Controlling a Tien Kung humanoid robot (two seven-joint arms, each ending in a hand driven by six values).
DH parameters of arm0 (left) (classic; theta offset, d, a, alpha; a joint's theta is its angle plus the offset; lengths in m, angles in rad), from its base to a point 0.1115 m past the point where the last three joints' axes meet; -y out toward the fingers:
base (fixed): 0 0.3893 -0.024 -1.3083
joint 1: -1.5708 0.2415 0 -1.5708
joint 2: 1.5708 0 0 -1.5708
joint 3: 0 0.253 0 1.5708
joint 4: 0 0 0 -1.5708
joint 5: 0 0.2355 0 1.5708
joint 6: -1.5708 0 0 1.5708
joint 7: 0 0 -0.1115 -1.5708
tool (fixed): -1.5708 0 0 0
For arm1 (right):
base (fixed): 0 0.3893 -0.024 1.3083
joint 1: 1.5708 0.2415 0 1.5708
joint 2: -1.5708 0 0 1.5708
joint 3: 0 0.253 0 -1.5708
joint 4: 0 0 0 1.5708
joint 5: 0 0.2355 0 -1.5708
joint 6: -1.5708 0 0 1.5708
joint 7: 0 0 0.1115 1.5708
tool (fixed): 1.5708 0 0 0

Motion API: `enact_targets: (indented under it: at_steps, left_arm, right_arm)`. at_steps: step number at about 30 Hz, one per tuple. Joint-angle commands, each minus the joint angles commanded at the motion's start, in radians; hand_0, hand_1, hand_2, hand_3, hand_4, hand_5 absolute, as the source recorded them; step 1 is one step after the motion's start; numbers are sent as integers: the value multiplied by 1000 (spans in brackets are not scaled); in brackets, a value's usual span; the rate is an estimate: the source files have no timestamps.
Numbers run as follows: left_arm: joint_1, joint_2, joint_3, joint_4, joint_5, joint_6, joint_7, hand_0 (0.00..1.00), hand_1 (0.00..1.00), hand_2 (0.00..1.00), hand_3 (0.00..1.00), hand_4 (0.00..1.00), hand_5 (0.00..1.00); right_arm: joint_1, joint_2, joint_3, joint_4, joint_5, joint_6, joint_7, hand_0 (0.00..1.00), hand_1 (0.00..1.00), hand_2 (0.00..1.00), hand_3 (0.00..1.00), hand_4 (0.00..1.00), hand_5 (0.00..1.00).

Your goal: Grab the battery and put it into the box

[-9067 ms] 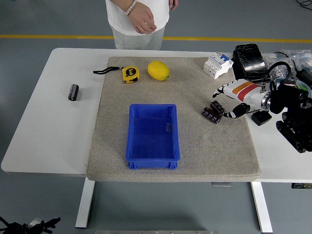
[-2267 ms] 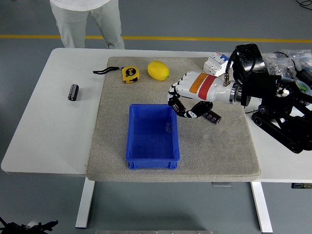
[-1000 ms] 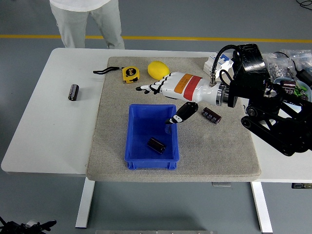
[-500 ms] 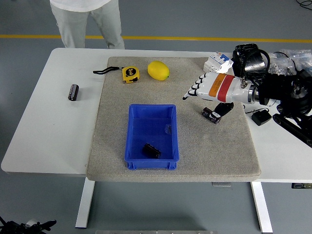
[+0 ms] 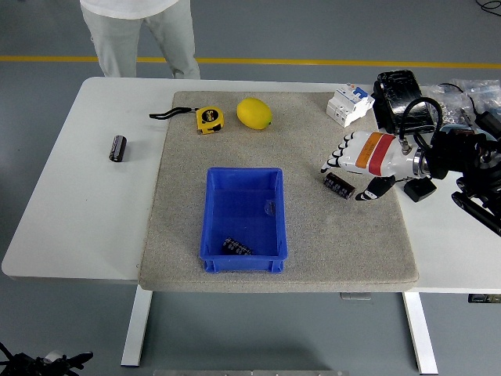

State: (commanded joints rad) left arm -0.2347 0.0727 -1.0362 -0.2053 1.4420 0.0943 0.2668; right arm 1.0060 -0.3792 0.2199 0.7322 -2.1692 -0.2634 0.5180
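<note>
A dark battery [image 5: 236, 247] lies inside the blue box [image 5: 244, 180] near its front wall. A second battery [image 5: 339, 185] lies on the grey mat right of the box. A third battery [image 5: 117, 148] lies on the bare table at the far left. My right hand [image 5: 354, 176] hovers just right of the mat's battery, fingers spread and empty. The left hand is just in view at the bottom left.
A yellow tape measure [image 5: 208, 119] and a yellow lemon [image 5: 254, 113] lie at the mat's back. A white breaker [image 5: 349, 104] and black gear [image 5: 399, 95] stand at the back right. A person [image 5: 141, 31] stands at the far side.
My right hand carried a battery over the box, let it drop in, then drew back right. The battery slid toward the box's front wall. The person moved left.
</note>
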Motion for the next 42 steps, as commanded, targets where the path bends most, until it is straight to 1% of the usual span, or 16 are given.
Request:
enact_targets:
  at_steps: [1,8,14,27,37,42]
  left_arm:
    - [-1,0,-1,0,0,0,0,568,580,685,661,629,722]
    - [-15,0,12,0,-11,0,-3,569,581,685,661,626,721]
    - [-23,-1,22,-1,-20,0,-3,569,583,686,661,626,722]
    - [-29,0,22,-3,-14,-4,-1,570,584,687,662,625,722]
    - [-37,1,28,-3,-18,-5,-1,570,586,688,662,624,722]
    - [-39,1,33,-4,-22,-4,-1,570,586,688,662,624,722]
  right_arm:
    - [0,0,1,-2,-1,-3,0,731,718,804,864,911,191]
    - [11,3,-1,-35,-10,-16,-12,730,719,810,866,901,178]
    - [11,19,-18,-72,-10,-20,-21,730,719,810,867,900,178]
    - [17,59,-17,-71,-16,-10,-28,727,720,810,868,898,176]
    - [17,68,-31,-76,-15,2,-34,720,716,805,860,895,182]
    - [13,71,-37,-92,-9,4,-37,720,716,805,860,895,182]
